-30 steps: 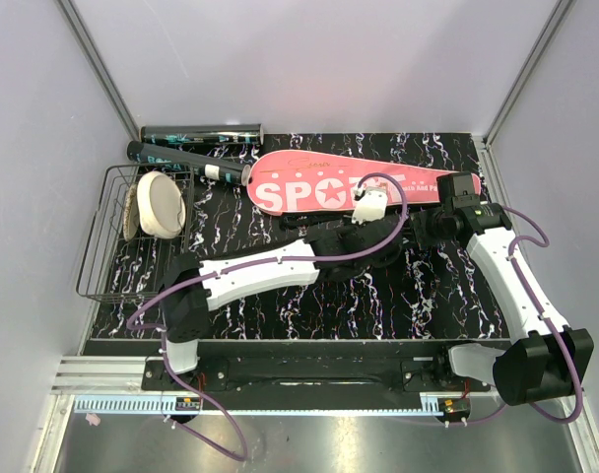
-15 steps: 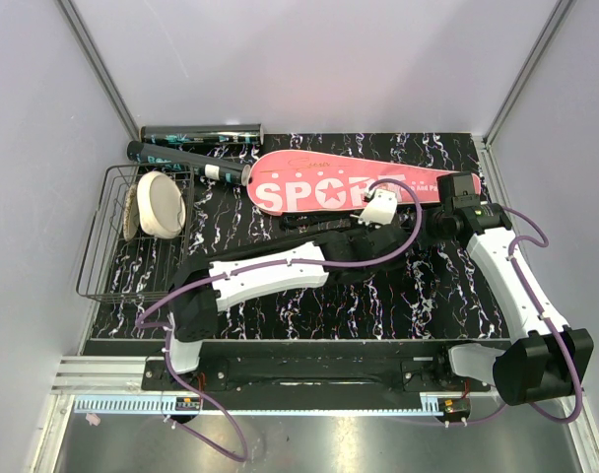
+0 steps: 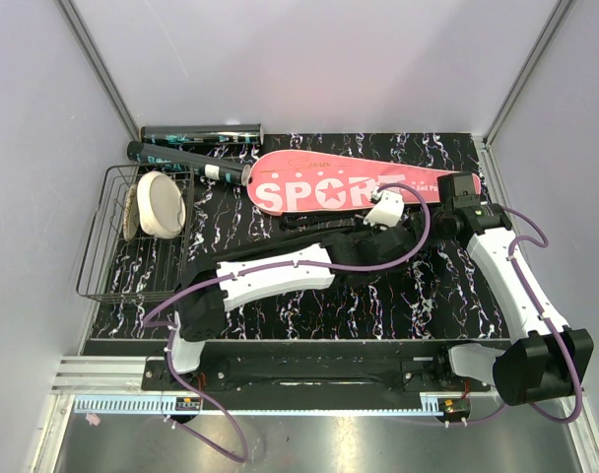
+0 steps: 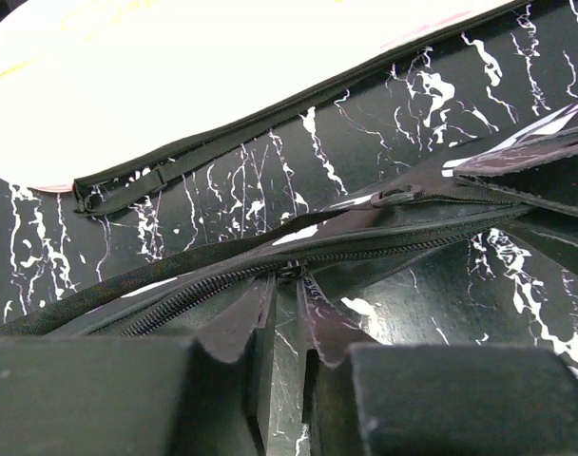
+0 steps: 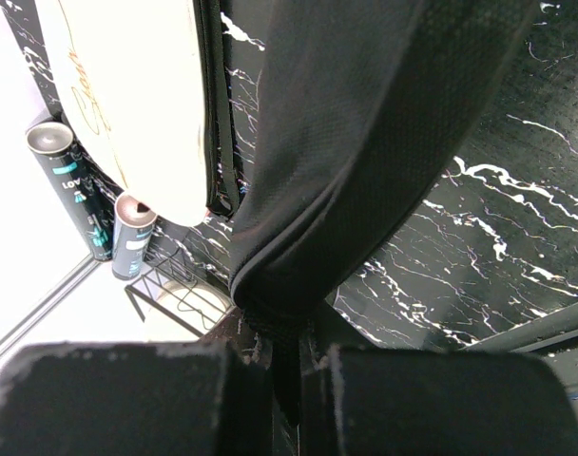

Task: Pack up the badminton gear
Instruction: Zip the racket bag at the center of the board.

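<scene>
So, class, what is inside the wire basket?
A cream round disc stands tilted at the far end of the wire basket. Whatever lies behind or under the disc is covered, so it cannot be told.

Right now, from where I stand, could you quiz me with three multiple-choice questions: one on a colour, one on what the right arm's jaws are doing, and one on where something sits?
1. The case marked SPORT is: A blue, B pink, C green.
2. The right arm's jaws are: A wide open, B shut on nothing, C shut on the black bag.
3. The cream disc lies: A on the case, B in the bag, C in the wire basket.
Answers: 1 B, its cover shows pink; 2 C, black fabric is pinched between them; 3 C, wire walls surround it.
</scene>
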Robot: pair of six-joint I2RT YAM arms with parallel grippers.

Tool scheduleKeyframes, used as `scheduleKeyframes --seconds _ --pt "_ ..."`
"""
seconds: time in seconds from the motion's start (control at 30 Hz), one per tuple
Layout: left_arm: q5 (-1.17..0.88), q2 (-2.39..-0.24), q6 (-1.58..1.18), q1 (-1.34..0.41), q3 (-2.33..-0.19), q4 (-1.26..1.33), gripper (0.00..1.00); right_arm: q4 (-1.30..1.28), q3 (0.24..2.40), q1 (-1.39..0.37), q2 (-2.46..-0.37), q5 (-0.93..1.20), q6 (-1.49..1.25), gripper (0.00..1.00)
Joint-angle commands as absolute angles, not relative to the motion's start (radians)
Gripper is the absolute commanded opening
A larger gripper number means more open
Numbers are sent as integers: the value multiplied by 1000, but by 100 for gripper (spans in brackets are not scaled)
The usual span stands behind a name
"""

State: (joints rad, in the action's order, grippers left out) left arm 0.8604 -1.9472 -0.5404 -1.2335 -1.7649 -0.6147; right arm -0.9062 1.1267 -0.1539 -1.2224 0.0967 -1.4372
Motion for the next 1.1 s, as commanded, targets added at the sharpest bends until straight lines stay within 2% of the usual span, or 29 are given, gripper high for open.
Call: scheduleKeyframes --seconds 0.0,0.07,0.1,0.27,0.4,0.6,0.83,1.07 --pt "954 -1957 -509 -1233 -1818 -557 12 -956 1111 -152 -1206 206 -1471 0" --pt "982 -1960 -511 -1232 -1815 -557 1 -956 1109 -152 -1200 207 -1473 0" --pt "991 -1960 -511 -1233 -1816 -558 0 -956 1108 -152 -1197 203 -1471 0" --pt "1042 -1928 -543 -1232 -1773 -583 0 -943 1111 -152 -1177 167 -1460 0" --pt "1016 -1826 -555 -1218 -1631 -546 0 -942 1129 -147 -1170 132 -1430 0" --pt "904 -1525 -666 -1132 -1281 -549 0 -951 1134 -106 -1155 81 -1364 0" --pt "848 -1171 -843 -988 -929 -751 0 -943 1131 41 -1132 61 -1249 0" --pt "802 -968 -827 -798 -773 -828 0 -928 1141 163 -1170 147 -1135 0"
